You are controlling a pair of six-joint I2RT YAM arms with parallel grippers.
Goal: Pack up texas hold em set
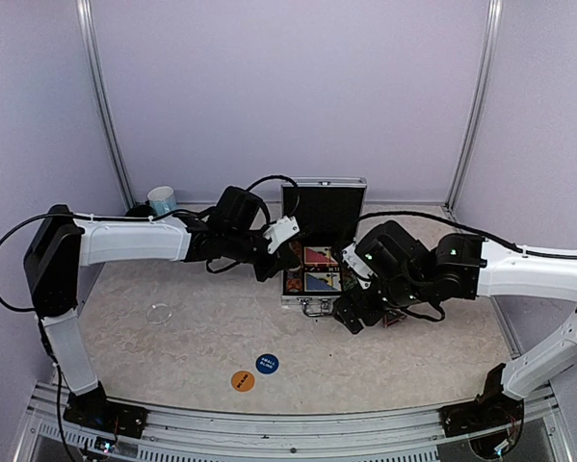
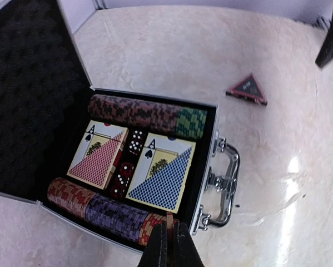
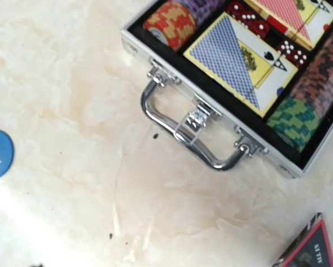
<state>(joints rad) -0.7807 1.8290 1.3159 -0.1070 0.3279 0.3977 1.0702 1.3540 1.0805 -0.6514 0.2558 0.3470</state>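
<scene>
**Case open and filled, buttons and marker out on the table**

Nearest the arm bases, an orange button (image 1: 243,381) and a blue button (image 1: 267,364) lay just beside each other on the table (image 1: 172,279). Farther in, the right gripper (image 1: 350,316) hung by the case's front right corner. Its jaws were wide apart. The dark triangular marker (image 3: 309,251) lay near that corner, apart from the case (image 3: 134,45).

The case sat open mid-table with its handle (image 3: 191,130) toward the arms. It held two chip rows (image 2: 147,114), a red-backed deck (image 2: 98,154), a blue-backed deck (image 2: 162,172) and dice (image 2: 134,142). The left gripper (image 2: 169,236), fingers pinching a thin orange piece, hovered over the case's left wall. The lid (image 1: 324,205) stood upright behind. A light blue mug (image 1: 161,199) stood at the far left.
</scene>
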